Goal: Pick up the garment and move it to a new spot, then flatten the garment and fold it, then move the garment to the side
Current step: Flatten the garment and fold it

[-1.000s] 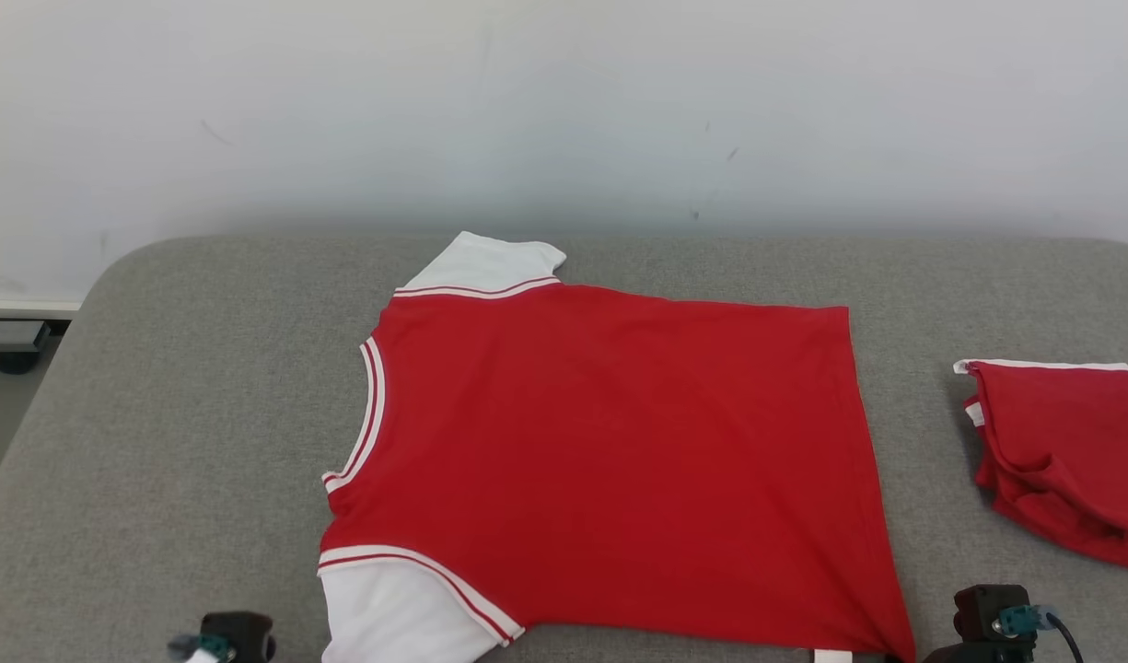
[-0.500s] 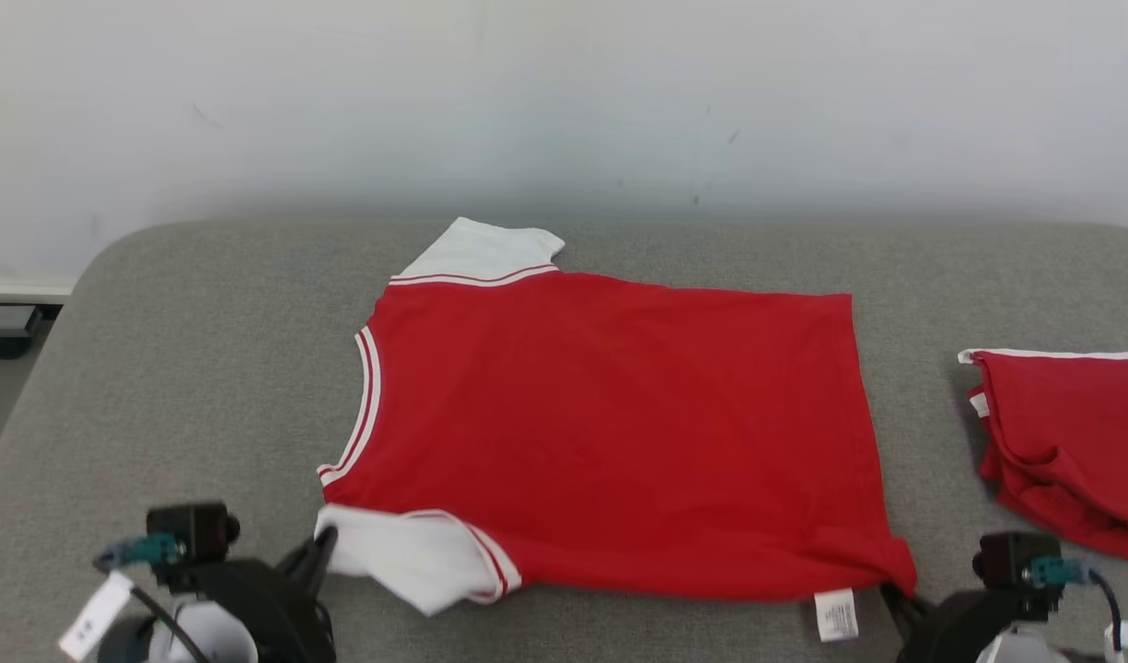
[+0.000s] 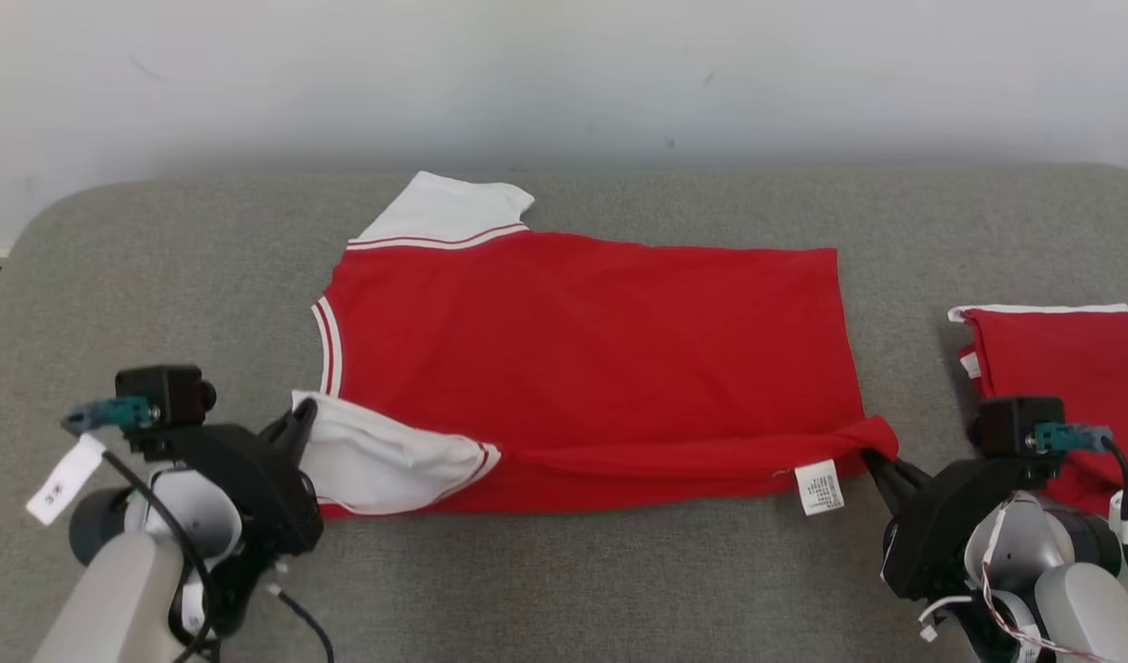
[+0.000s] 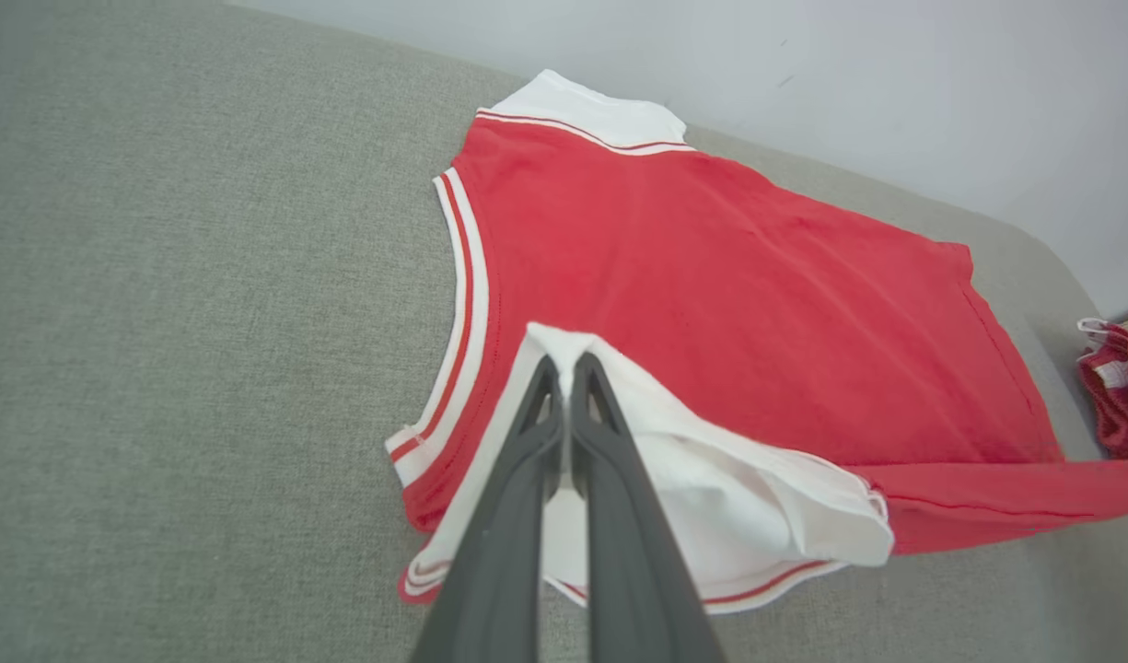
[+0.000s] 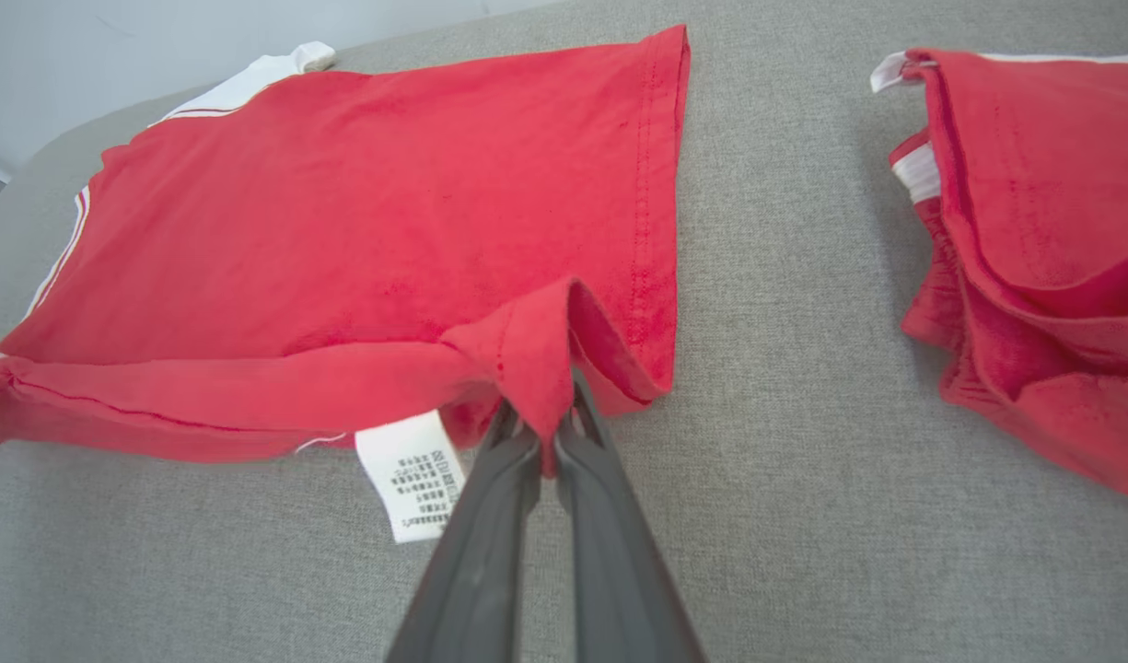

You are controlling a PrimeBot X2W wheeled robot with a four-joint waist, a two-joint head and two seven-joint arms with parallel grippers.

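Across the middle of the grey padded surface (image 3: 564,571) a red garment (image 3: 582,350) is spread, collar toward the left edge, hem toward the right. Near the right edge a second red garment (image 3: 1070,387) is laid folded. The spread garment's near white sleeve (image 3: 379,460) is pinched between the closed fingers of the left gripper (image 3: 298,425), and its near hem corner is clamped by the right gripper (image 3: 881,465). A white label (image 3: 819,486) is seen beside that corner

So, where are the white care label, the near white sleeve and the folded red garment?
White care label (image 5: 412,476): right wrist view, printed middle.
Near white sleeve (image 4: 711,479): left wrist view, lifted cloth.
Folded red garment (image 3: 1061,359): head view, top layer.
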